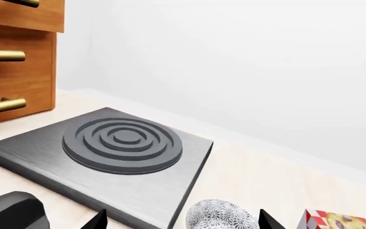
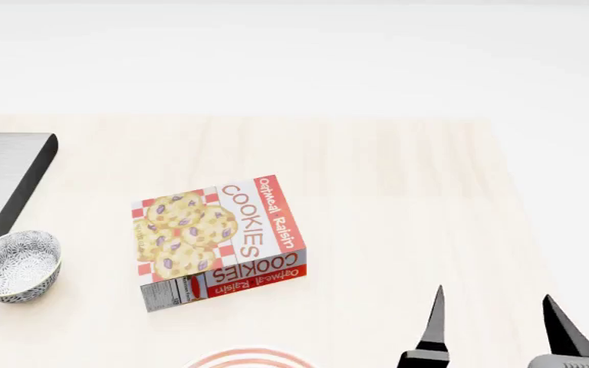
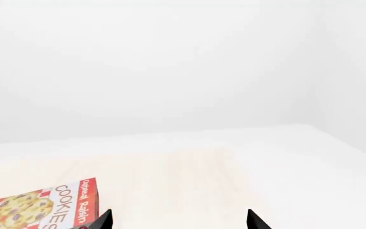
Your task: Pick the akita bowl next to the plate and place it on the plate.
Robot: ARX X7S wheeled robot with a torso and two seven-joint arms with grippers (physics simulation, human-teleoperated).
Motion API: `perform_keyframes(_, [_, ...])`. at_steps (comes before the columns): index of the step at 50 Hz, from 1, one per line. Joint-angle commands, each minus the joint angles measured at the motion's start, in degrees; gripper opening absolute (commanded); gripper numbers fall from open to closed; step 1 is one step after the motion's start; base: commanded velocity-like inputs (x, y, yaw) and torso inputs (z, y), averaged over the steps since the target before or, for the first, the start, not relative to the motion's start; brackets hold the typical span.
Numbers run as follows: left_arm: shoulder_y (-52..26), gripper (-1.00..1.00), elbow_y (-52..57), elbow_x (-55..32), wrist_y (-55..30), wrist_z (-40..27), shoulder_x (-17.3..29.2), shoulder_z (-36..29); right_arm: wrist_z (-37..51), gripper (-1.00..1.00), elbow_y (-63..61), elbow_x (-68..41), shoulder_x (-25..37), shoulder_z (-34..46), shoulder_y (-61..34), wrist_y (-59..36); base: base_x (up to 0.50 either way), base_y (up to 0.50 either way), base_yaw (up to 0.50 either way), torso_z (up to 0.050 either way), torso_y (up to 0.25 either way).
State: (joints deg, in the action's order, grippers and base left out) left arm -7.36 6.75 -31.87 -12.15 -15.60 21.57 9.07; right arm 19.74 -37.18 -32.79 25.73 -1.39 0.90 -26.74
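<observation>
Head view, left to right: a brushed grey metal stove plate (image 2: 8, 172) is seen at the left edge of the pale wooden counter (image 2: 397, 199). Just beside its near corner, the small round grey-and-white speckled akita bowl (image 2: 15, 265) is set upright. A red-and-white oatmeal raisin cookie box (image 2: 218, 239) is laid flat in the middle. A sliver of the white plate with red stripes (image 2: 251, 358) is cut off by the near edge, well apart from the bowl. At the right, the right gripper (image 2: 494, 322) is shown with black fingers spread open, holding nothing. From the left wrist, the left gripper (image 1: 181, 220) is likewise open, with the bowl beyond its tips.
</observation>
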Motion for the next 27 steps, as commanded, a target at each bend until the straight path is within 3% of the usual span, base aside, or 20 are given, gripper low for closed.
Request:
perform_keyframes(1, [0.00, 1.00, -0.21, -0.12, 0.40, 0.24, 0.07, -0.07, 1.18, 1.00, -1.16, 2.49, 0.71, -0.73, 1.34, 1.39, 0.00, 0.00, 0.00, 0.000, 0.000])
perform_keyframes(27, [0.75, 1.00, 3.97, -1.16, -1.02, -0.54, 1.35, -0.10, 4.61, 1.00, -7.23, 0.90, 2.97, -4.81, 2.84, -0.66, 0.00, 0.00, 0.00, 0.000, 0.000])
